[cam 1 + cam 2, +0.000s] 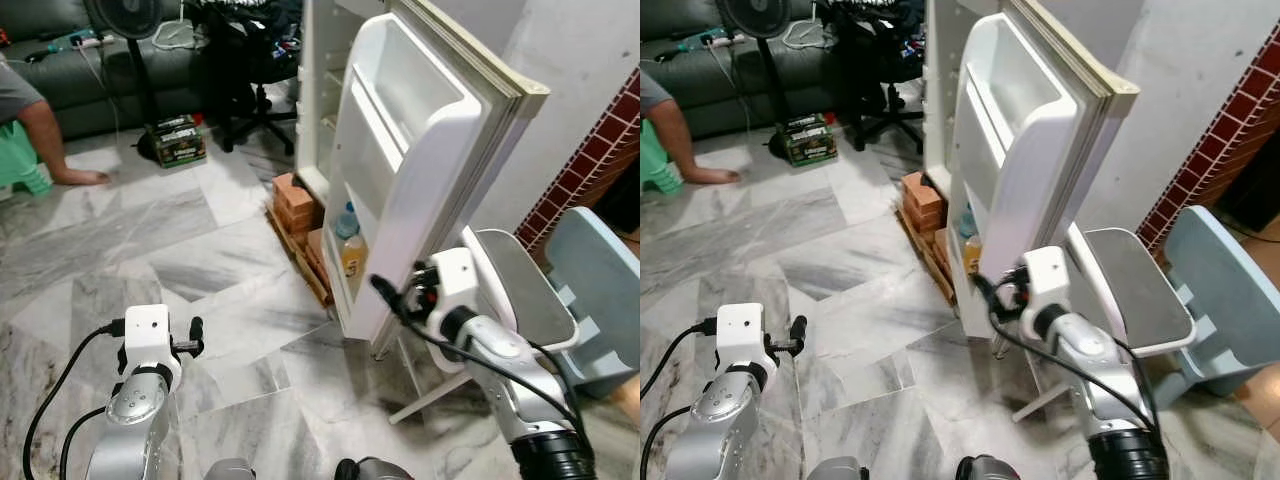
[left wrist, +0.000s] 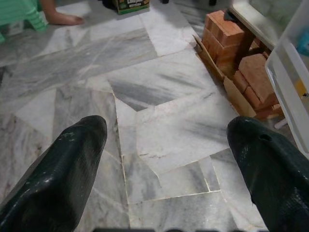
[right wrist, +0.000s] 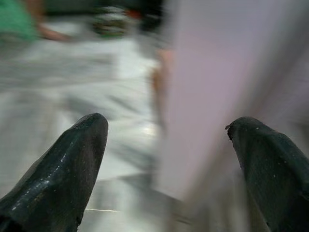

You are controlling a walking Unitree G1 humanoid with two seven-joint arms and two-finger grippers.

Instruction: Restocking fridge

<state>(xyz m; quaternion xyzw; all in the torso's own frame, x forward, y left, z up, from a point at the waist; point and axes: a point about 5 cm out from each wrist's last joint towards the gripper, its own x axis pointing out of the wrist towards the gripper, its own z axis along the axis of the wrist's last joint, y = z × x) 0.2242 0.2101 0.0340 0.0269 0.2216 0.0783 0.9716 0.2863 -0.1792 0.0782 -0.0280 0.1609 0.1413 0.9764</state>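
In the eye views the fridge door [image 1: 420,150] stands open at one o'clock with a bottle [image 1: 349,240] on its lowest shelf, while both wrist views show the left gripper [image 2: 169,140] and right gripper [image 3: 166,137] spread wide, holding nothing.

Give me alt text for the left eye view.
An open white fridge door stands ahead, a bottle on its lowest shelf. The right claw is raised near the door's lower edge, the left claw over marble floor; bricks sit at the fridge's base.
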